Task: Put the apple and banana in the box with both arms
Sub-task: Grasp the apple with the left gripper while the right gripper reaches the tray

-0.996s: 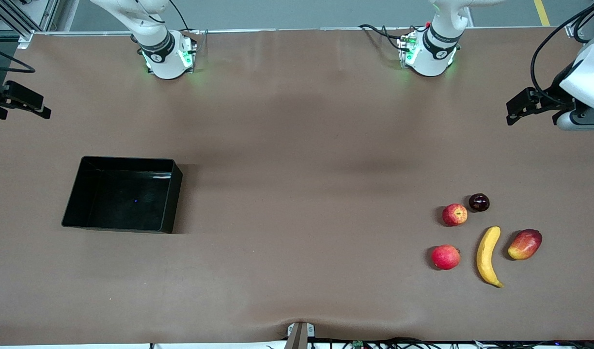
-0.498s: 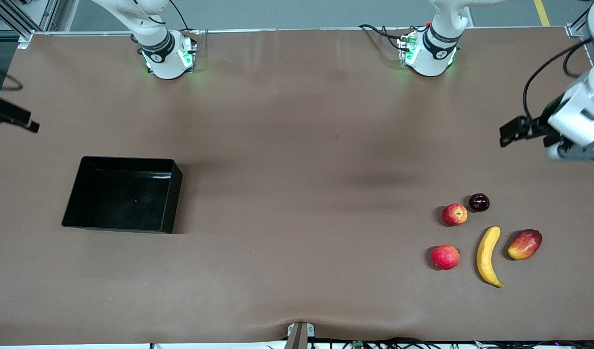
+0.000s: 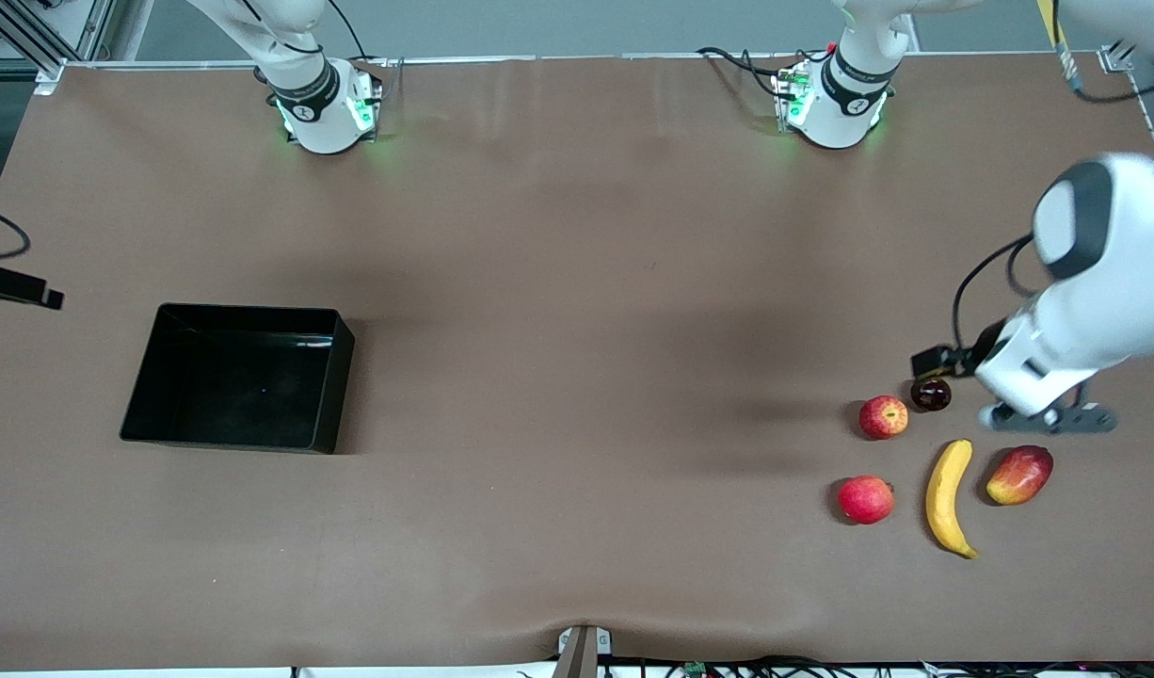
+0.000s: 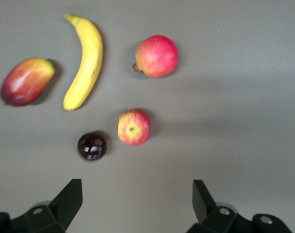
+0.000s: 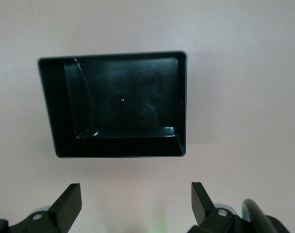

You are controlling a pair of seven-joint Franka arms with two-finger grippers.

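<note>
The apple [image 3: 883, 416], red with yellow streaks, lies at the left arm's end of the table, beside a dark round fruit [image 3: 931, 394]. The banana [image 3: 947, 497] lies nearer the front camera than the apple. The black box [image 3: 337, 377] stands empty at the right arm's end. My left gripper [image 3: 930, 361] hangs over the dark fruit. In the left wrist view it [image 4: 136, 194] is open and empty, with the apple [image 4: 134, 127] and banana [image 4: 84, 60] ahead. My right gripper [image 3: 31, 292] hangs by the table's edge next to the box. It [image 5: 134, 194] is open and empty, and the box [image 5: 182, 102] shows ahead.
An evenly pinkish-red round fruit [image 3: 865, 499] lies beside the banana, nearer the front camera than the apple. A red-yellow mango [image 3: 1019, 475] lies beside the banana, toward the table's end. Both show in the left wrist view, the round fruit [image 4: 156, 56] and the mango [image 4: 26, 81].
My left arm has swung from the table's end to over the fruits. My right gripper has moved along the table's edge, lower in the front view, closer to the box.
</note>
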